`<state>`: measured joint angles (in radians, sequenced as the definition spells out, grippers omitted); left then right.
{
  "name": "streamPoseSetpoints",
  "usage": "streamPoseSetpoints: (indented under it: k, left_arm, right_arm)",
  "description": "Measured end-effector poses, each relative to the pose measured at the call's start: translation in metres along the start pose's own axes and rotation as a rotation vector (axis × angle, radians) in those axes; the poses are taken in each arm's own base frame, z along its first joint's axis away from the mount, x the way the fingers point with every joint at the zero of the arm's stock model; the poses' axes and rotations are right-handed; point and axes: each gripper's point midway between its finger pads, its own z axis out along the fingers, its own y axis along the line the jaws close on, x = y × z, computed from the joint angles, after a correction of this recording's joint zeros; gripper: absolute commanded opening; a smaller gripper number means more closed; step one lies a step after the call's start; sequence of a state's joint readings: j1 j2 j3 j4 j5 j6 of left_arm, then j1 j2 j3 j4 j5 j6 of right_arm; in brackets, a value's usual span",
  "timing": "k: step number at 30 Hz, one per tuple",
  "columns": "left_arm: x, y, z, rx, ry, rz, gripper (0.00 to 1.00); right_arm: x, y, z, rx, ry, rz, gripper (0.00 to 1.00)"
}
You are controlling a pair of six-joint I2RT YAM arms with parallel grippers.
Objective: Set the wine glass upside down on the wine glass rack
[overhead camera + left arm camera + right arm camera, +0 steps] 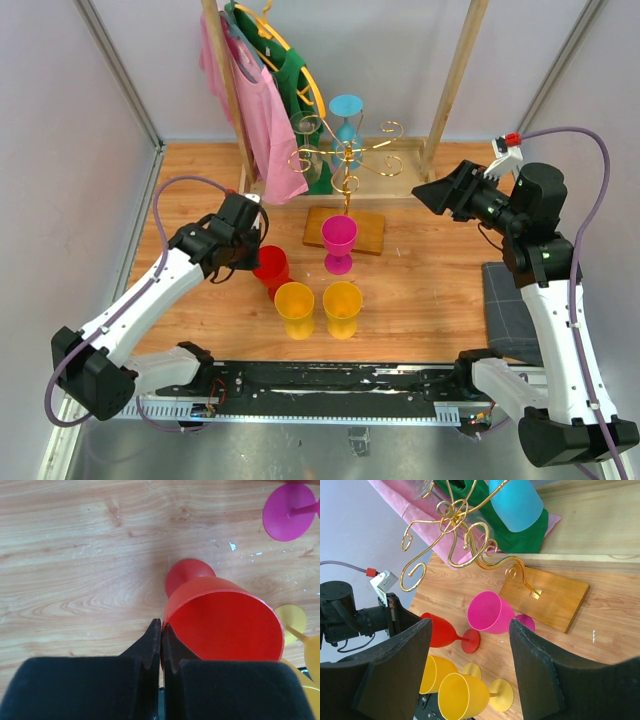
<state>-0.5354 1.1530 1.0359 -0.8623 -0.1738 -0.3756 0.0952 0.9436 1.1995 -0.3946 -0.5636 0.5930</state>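
We see a wooden worktop (430, 290) between pale walls (60, 80). The left gripper (161, 630) has its jaws pinched on the upright red wine glass (225, 625) at the rim; the right gripper (470, 630) has its jaws wide and empty. The wine glass rack (347, 160) stands behind.

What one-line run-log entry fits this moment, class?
phase: grasp | left tool: shut on red wine glass rim, glass upright | right tool: open, empty | wine glass rack: red glass not yet on it
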Motion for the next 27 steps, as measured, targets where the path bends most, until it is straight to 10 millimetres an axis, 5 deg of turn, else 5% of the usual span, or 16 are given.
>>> streamPoseSetpoints:
  k: [9,19,22,27]
  left_arm:
    - [-0.033,0.021,-0.04,-0.114,-0.117,-0.025,0.0]
    - [-0.103,0.051,-0.149,-0.169,-0.517,-0.182,0.0]
    - [-0.12,0.048,-0.178,-0.109,-0.615,-0.217,0.0]
    - [-0.149,0.014,-0.214,0.12,-0.756,-0.231,0.0]
  right_arm:
    - [0.0,0.0,0.0,0.0,0.0,0.0,0.64]
    - [-0.004,0.005,-0.002,-0.015,-0.006,-0.007,0.63]
    - [-0.009,0.01,-0.003,-0.026,-0.019,-0.017,0.63]
    - [-0.012,0.012,-0.003,-0.031,-0.028,-0.023,0.65]
